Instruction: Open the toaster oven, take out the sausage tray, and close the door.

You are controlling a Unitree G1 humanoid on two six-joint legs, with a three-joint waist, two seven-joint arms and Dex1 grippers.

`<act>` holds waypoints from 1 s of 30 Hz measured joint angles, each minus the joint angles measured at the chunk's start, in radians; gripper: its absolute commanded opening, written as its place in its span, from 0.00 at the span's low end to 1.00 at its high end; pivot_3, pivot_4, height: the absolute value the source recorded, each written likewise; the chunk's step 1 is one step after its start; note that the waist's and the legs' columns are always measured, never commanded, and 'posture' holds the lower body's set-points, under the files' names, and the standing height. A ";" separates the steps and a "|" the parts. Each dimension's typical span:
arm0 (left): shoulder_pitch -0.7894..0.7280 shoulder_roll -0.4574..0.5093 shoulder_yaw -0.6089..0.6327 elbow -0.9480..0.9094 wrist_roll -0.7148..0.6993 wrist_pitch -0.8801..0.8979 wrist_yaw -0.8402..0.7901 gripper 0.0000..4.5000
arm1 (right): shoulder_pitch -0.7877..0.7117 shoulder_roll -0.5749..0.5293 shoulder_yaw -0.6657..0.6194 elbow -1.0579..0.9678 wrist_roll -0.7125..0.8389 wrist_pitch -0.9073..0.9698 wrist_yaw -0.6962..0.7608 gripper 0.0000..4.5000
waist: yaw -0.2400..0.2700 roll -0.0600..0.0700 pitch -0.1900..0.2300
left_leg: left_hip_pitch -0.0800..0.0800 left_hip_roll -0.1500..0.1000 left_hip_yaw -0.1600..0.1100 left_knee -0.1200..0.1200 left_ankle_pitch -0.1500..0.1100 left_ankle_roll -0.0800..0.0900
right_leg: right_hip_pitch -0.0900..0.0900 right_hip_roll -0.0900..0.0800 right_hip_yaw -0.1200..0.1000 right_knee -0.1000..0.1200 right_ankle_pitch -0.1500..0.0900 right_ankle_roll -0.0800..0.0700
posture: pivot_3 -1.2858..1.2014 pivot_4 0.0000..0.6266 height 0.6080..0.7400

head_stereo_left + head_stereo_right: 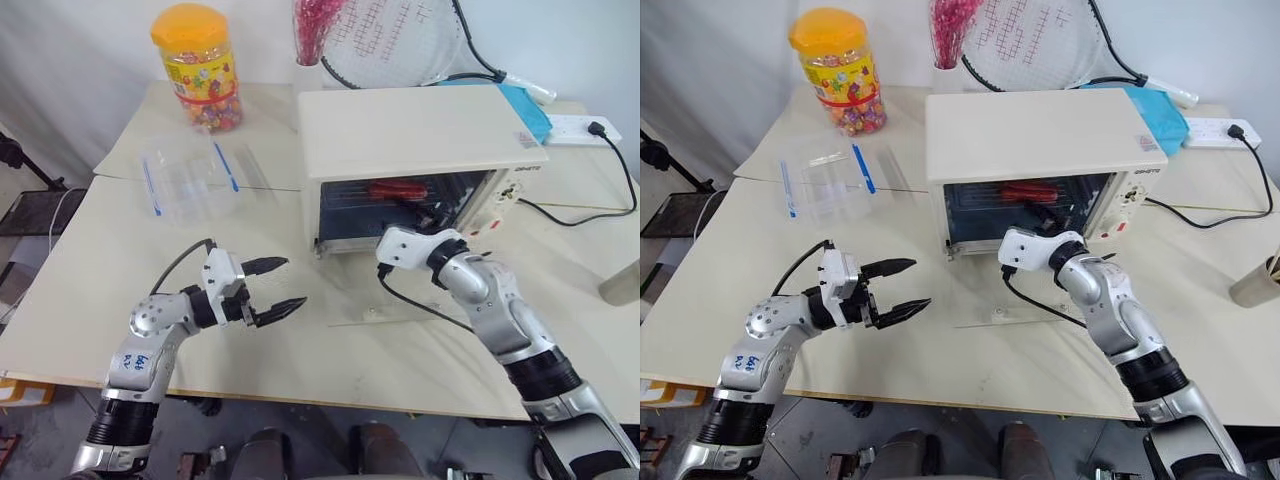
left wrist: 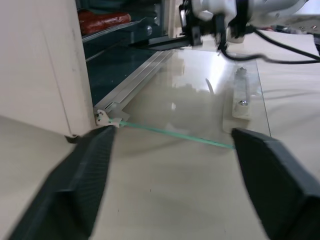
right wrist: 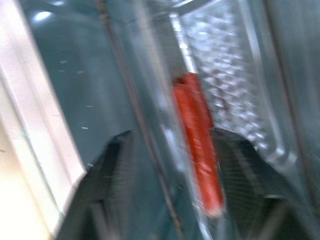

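toaster oven open, sausage tray inside

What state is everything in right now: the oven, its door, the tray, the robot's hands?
toaster oven: open at the front
door: folded down flat on the table
sausage tray: inside the oven, sausages on it
left end effector: open, holding nothing
right end effector: reaching into the oven mouth
clear plastic box: lid closed
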State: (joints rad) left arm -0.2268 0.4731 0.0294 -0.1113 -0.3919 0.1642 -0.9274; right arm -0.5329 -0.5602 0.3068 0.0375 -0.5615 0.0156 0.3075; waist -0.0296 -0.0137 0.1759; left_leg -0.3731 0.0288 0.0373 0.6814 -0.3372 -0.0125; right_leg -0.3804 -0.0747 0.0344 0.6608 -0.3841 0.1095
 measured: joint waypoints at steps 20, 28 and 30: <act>-0.137 -0.036 -0.035 0.005 -0.019 0.017 0.005 1.00 | -0.142 0.043 0.041 0.252 -0.122 -0.147 -0.136 0.35 | -0.029 0.000 0.000 | 0.000 0.001 0.000 0.000 0.001 0.000 | 0.000 0.001 0.000 0.002 0.000 0.000 | 0.52 0.24 1.00; -0.197 -0.055 -0.058 0.061 -0.018 0.021 -0.033 1.00 | -0.169 0.042 0.046 0.287 -0.165 -0.163 -0.146 0.01 | -0.032 -0.001 0.000 | 0.001 0.001 0.000 0.000 0.001 0.000 | 0.001 0.001 0.000 0.002 0.000 0.000 | 0.52 0.24 1.00; -0.205 -0.066 -0.062 0.080 -0.018 0.021 -0.039 1.00 | -0.170 0.043 0.046 0.291 -0.168 -0.165 -0.147 0.01 | -0.032 -0.001 0.000 | 0.002 0.001 0.000 0.001 0.001 0.000 | 0.002 0.001 0.000 0.002 0.000 0.000 | 0.52 0.24 1.00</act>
State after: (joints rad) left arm -0.4316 0.4075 -0.0328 -0.0310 -0.4104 0.1847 -0.9666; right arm -0.7028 -0.5172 0.3526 0.3286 -0.7300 -0.1497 0.1607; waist -0.0612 -0.0144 0.1758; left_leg -0.3715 0.0301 0.0373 0.6821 -0.3365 -0.0129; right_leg -0.3782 -0.0732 0.0340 0.6626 -0.3840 0.1097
